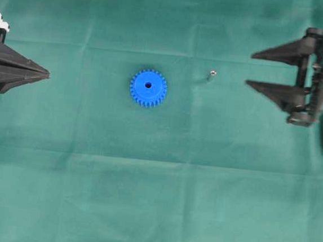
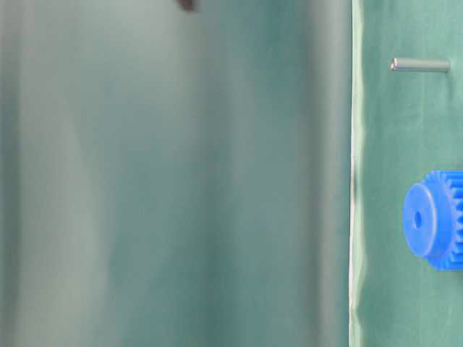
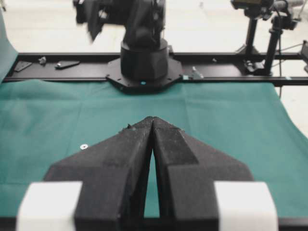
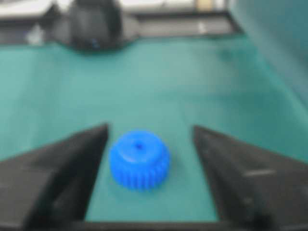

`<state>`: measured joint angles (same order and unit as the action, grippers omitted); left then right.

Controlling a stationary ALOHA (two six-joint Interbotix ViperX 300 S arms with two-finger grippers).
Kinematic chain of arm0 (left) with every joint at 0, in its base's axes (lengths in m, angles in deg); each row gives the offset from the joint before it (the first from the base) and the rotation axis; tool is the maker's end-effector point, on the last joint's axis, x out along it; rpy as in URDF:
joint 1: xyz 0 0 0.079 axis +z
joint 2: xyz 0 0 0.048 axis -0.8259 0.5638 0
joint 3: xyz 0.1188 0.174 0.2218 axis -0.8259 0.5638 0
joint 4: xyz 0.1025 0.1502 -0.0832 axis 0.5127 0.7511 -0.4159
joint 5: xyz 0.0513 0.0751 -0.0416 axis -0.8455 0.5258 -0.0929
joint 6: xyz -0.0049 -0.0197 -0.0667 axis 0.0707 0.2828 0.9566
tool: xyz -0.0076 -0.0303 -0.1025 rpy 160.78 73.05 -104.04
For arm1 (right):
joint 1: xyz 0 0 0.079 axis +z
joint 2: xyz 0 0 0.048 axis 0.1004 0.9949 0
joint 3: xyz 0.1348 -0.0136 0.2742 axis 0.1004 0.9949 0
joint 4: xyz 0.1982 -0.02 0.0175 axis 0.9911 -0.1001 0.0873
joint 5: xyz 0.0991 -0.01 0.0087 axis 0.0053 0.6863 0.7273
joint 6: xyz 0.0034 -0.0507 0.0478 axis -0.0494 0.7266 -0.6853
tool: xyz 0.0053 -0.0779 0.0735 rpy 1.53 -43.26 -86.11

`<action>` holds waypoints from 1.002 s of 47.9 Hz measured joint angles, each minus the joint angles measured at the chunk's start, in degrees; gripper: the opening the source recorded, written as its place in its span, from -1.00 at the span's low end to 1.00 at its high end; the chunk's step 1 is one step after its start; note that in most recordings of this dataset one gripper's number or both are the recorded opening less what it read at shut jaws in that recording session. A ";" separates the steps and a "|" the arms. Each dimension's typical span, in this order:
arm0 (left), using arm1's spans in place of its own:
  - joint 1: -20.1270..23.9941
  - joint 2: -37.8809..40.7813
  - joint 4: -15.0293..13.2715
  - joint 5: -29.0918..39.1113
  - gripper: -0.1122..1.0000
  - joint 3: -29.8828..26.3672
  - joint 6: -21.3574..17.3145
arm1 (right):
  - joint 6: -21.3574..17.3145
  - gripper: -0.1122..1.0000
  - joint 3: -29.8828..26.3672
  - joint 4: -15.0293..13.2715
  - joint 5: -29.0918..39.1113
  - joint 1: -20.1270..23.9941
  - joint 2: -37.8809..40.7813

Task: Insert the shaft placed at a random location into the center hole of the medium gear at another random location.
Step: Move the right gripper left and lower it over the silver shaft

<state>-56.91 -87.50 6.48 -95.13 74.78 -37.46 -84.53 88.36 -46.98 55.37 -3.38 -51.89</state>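
Gear (image 1: 148, 88) in blue lay flat mid-desk (image 1: 154, 205), its center hole (image 1: 148, 86) up; the shaft (image 1: 211, 75) stood apart at its two o'clock. My right fingers (image 1: 250, 68) gaped empty; my left fingers (image 1: 45, 75) were clenched on nothing.

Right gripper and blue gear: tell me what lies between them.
In the overhead view, only the small metal pin stands on the green cloth between the open right gripper and the blue gear.
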 measured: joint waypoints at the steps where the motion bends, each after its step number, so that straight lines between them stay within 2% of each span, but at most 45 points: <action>1: 0.00 -0.09 0.00 0.00 -0.80 0.00 -0.09 | 0.00 0.77 0.18 0.09 -0.79 -0.26 1.41; 6: 0.00 -0.09 0.09 0.18 -0.80 0.09 -0.18 | 0.62 0.61 0.62 0.09 -5.45 -0.97 8.35; 22: 0.00 0.00 0.00 0.70 -0.80 0.00 -0.26 | 0.88 0.63 -0.35 1.23 -16.88 -2.55 28.39; 34: -0.09 0.00 0.09 0.70 -0.80 0.00 -0.26 | 0.88 0.63 -1.23 2.20 -22.15 -4.04 36.83; 48: 0.00 0.09 0.00 0.79 -0.80 0.00 -0.26 | 0.88 0.62 -3.25 2.64 -23.38 -4.75 42.54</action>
<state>-56.91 -87.41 6.48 -94.34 74.78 -37.73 -83.65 85.11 -44.34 31.99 -8.12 -9.35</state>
